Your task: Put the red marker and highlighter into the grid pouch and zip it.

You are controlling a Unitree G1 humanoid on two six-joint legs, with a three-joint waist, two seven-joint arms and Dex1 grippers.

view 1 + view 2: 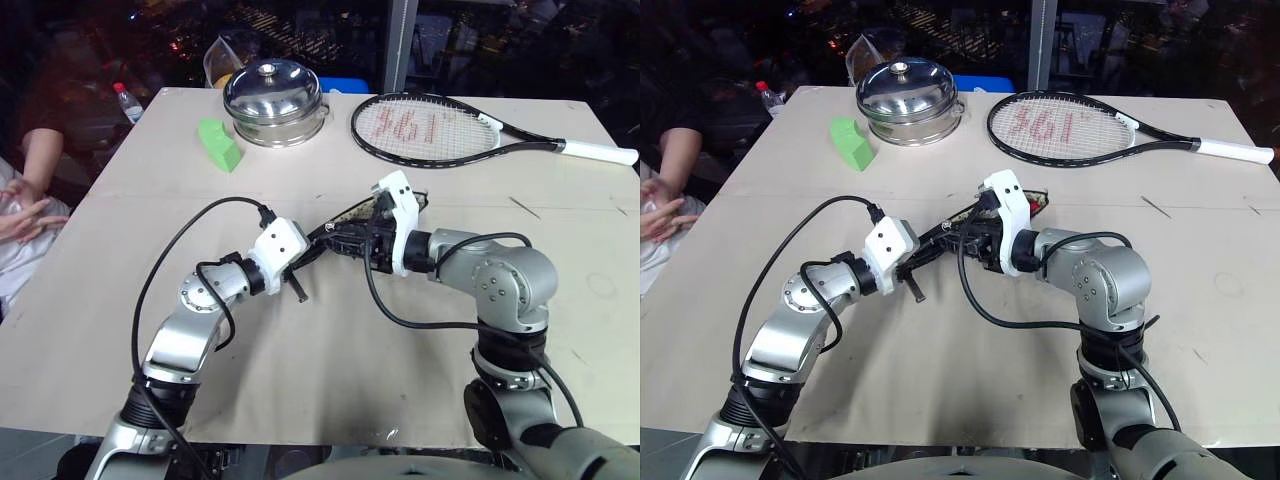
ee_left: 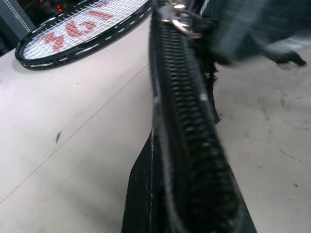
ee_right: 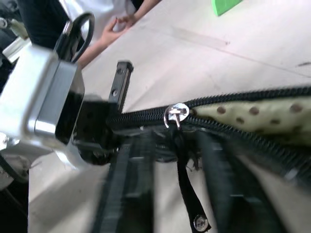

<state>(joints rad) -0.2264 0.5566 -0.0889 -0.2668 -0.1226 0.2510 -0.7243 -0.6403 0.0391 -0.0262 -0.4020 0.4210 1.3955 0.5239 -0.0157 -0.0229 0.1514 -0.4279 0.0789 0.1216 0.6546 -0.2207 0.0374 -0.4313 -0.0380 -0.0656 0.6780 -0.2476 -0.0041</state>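
The grid pouch [image 1: 958, 232] hangs just above the tabletop [image 1: 970, 370] between the robot's two arms, its long axis running from the left gripper [image 1: 925, 252] up and away toward the right gripper [image 1: 975, 238]. The left jaws are closed on the pouch's near end, holding it taut along the zipper line. In the right wrist view the zipper slider [image 3: 176, 114] sits partway along the teeth, with dotted olive lining [image 3: 252, 112] showing in the stretch not yet zipped and a black pull strap [image 3: 187, 187] dangling toward the right jaws. Those jaws have not pinched the strap.

The marker and highlighter are presumably already inside, so the zipping step looks to be in hand. The coming move turns on one line: the open stretch lies on the side of the slider away from the left gripper, so the right gripper, the nearer to the slider, would have to draw the pull along the pouch's long axis, away from the left gripper's hold.

A tennis racket [image 1: 430, 128], a steel lidded pot [image 1: 272, 100] and a green block [image 1: 220, 143] lie well apart at the far edge.
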